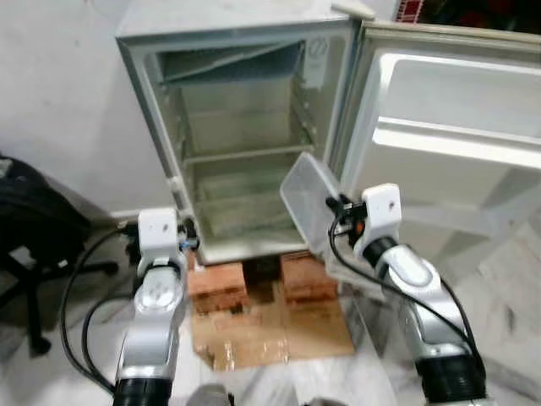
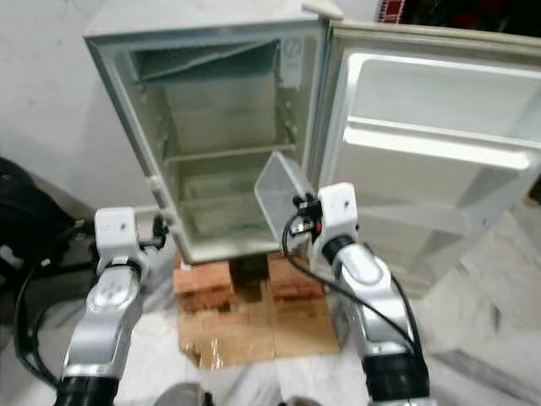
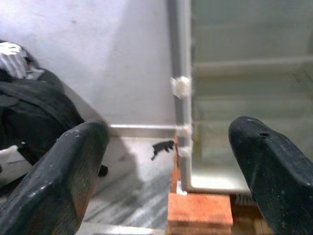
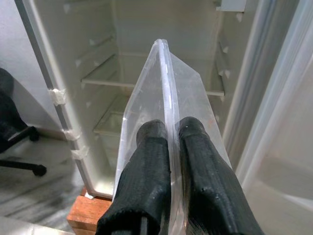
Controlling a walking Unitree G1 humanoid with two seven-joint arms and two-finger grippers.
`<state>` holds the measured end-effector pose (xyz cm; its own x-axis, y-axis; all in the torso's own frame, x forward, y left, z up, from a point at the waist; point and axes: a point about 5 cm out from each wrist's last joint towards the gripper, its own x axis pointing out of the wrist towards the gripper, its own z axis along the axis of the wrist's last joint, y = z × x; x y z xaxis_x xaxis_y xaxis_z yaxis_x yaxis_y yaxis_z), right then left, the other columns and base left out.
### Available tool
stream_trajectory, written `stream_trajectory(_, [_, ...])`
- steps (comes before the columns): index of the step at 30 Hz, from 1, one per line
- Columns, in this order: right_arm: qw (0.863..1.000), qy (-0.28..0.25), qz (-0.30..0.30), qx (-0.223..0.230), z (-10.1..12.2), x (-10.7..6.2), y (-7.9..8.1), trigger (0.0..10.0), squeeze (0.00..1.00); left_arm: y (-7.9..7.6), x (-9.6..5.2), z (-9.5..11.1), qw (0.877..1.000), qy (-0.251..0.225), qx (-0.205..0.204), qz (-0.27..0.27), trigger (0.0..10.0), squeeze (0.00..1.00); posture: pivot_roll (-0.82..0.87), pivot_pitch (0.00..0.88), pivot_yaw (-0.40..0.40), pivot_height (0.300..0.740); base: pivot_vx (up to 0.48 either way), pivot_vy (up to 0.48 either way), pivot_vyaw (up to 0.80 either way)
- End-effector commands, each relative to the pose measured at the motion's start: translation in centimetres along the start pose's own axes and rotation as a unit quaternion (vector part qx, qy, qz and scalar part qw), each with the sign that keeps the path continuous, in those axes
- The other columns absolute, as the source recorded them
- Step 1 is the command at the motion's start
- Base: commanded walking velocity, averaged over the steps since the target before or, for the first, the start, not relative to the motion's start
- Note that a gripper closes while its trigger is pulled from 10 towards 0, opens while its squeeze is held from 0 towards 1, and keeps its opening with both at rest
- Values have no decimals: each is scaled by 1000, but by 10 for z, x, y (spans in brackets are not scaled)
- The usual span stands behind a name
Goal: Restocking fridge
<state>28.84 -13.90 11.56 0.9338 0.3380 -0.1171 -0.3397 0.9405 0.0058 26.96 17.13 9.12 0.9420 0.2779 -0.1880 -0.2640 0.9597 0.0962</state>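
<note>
Right wrist view showed the clear plastic container pinched by its rim between the closed fingers of the right gripper, held up tilted just in front of the open fridge, near the lower shelf but not yet inside. The fridge's shelves and door looked bare, so the restocking seemed barely begun, with placing this container still to do. The left gripper hung wide open and holding nothing, low by the fridge's left edge above the bricks propping the cabinet.
</note>
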Motion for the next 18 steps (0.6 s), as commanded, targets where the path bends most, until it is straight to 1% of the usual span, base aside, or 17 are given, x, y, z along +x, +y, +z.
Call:
stream_trajectory(1, [1000,-11,5,3,4,0,2,10000,0,6,0,3,1000,-1,-6,5,10000,0,30,0,-26,740,0,0,0])
stream_trajectory(3, [1000,-10,4,8,4,0,2,10000,0,9,-1,1,1000,2,-8,1,10000,0,31,0,-26,740,0,0,0])
stream_trajectory(6, [1000,-10,1,9,3,1,2,10000,0,8,-2,-1,1000,7,-9,-1,10000,0,31,0,-25,740,0,0,0])
stream_trajectory(10, [1000,-15,9,18,4,1,6,10000,0,6,-2,0,1000,9,-8,-4,10000,0,28,0,-22,740,305,0,0])
stream_trajectory(18, [1000,-19,14,19,5,1,7,10000,0,5,-1,-1,1000,13,-11,-4,10000,0,26,0,-20,740,387,281,0])
